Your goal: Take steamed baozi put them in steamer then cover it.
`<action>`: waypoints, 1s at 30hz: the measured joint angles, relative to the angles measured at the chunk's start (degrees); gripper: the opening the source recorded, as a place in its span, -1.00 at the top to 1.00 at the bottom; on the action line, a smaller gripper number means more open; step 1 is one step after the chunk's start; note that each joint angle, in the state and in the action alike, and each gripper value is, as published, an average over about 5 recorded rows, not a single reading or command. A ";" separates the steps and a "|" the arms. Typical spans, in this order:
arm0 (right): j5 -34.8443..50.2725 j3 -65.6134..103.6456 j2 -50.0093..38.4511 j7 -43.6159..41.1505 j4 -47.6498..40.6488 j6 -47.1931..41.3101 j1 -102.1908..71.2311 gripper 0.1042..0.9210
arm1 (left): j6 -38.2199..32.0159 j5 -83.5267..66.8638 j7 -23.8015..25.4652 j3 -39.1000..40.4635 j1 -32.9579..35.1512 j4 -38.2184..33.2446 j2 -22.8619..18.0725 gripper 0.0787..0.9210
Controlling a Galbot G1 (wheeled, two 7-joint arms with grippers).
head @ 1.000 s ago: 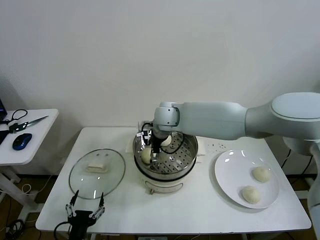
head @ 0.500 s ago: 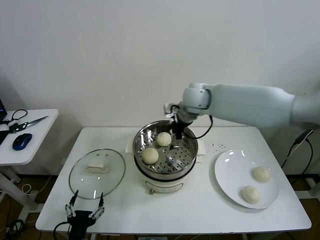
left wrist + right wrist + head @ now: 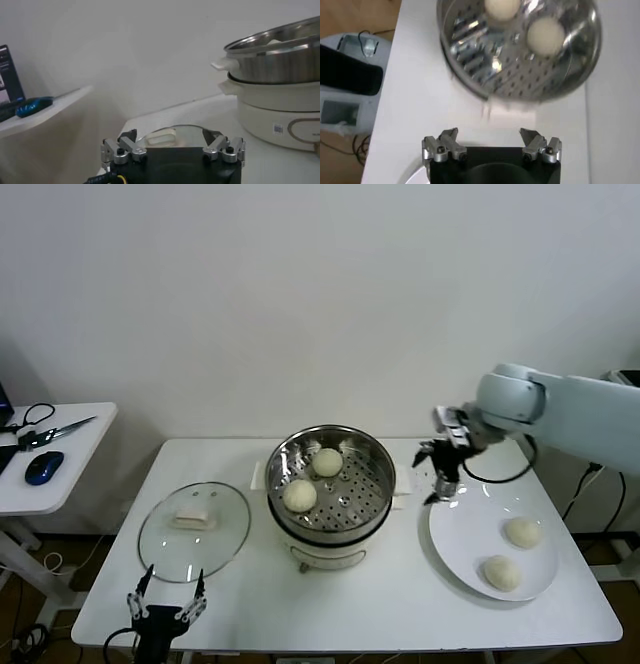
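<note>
White table [image 3: 380,604]: right gripper [image 3: 441,476] spread, empty, between steamer [image 3: 331,484] and plate [image 3: 470,559] baozi [image 3: 522,532]; left gripper [image 3: 166,609] parked spread beside cover [image 3: 193,530].

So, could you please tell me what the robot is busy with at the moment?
It is loading buns into the steamer. Two buns already sit in it, and two more wait on the white plate. The right gripper is open and empty, above the plate's far left edge. The left gripper is open near the table's front, by the glass lid, which lies on the table.
</note>
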 measured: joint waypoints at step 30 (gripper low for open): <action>-22.71 21.56 -8.08 -3.20 -8.47 3.56 -32.89 -0.76 | 0.41 1.52 -0.06 -0.13 0.29 0.48 -1.16 -0.77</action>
